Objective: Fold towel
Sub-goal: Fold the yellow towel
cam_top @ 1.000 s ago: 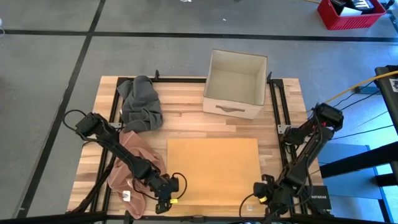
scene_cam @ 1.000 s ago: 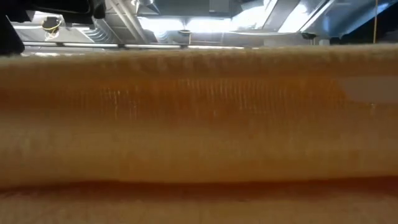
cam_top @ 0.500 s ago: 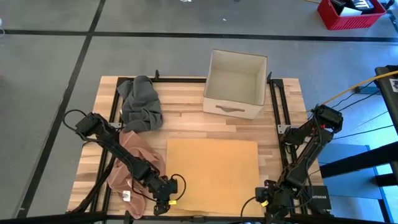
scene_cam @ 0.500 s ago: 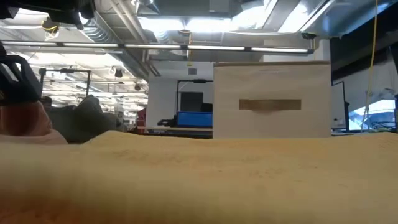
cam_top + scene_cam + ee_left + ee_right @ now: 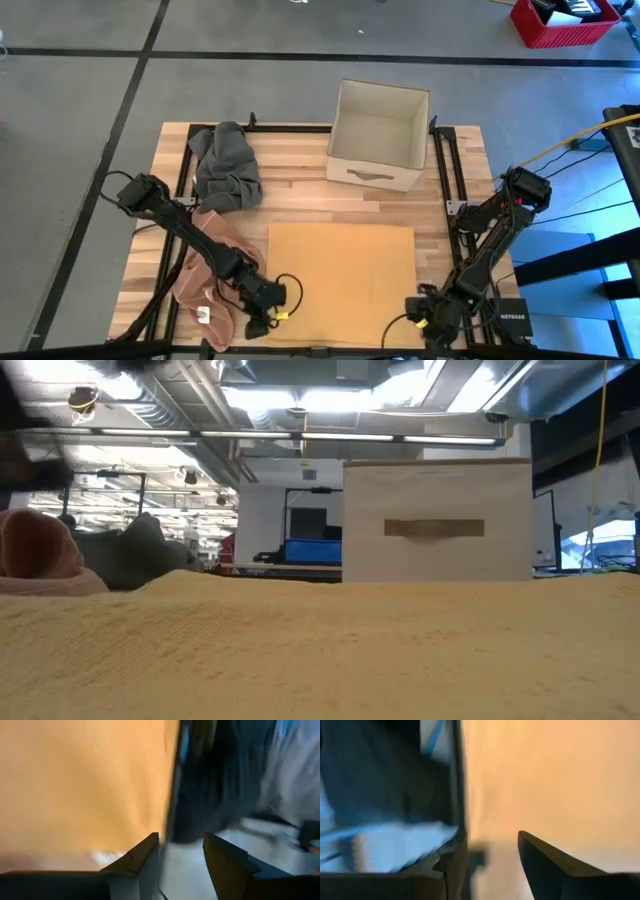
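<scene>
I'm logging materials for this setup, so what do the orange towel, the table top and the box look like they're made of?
The orange towel: soft woven cloth, matte, with a nubby weave in the low view. The table top: light wood strips joined side by side, smooth, probably butcher block. The box: pale, matte, straight-walled, likely fabric-covered board, though that stays uncertain.

A wooden bench (image 5: pixel 300 205) of pale planks carries four things. An orange towel (image 5: pixel 342 275) lies flat near the front edge, folded into a rectangle. A pink cloth (image 5: pixel 205 262) lies crumpled to its left. A grey cloth (image 5: pixel 226 168) sits bunched at the back left. An open beige box (image 5: pixel 378 135) stands at the back, right of the grey cloth.
</scene>
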Controlling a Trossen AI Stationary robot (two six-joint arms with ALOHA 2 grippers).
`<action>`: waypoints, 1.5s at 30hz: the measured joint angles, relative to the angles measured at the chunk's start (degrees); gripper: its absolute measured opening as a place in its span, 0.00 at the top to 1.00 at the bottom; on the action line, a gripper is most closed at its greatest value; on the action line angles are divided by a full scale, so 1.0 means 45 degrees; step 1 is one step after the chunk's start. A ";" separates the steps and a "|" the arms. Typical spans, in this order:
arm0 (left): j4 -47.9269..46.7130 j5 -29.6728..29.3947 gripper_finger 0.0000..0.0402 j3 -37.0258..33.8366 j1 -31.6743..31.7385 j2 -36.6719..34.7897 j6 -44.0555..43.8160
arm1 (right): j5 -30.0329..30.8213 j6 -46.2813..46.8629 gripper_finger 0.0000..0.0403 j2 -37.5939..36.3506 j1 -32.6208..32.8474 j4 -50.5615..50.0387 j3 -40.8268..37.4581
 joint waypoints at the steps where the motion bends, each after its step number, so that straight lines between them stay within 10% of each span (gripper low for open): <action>1: -0.0054 -0.0874 0.66 0.0010 0.0143 -0.0154 0.0597 | 0.0945 -0.0685 0.57 -0.0013 -0.0039 0.0009 0.0000; 9: -0.3350 -0.9127 0.72 0.0008 0.1796 -0.0224 0.4326 | 0.7736 -0.3979 0.62 -0.0004 -0.0503 -0.2710 -0.0028; 33: -0.5809 -0.9273 0.78 -0.0572 0.4257 -0.0499 0.4078 | 0.2984 -0.3134 0.62 -0.0307 -0.1476 -0.3031 -0.1240; 45: -0.4889 -0.8033 0.78 -0.0222 0.2023 -0.0757 0.3057 | 0.4738 -0.4091 0.62 0.0449 -0.0722 0.1569 -0.0913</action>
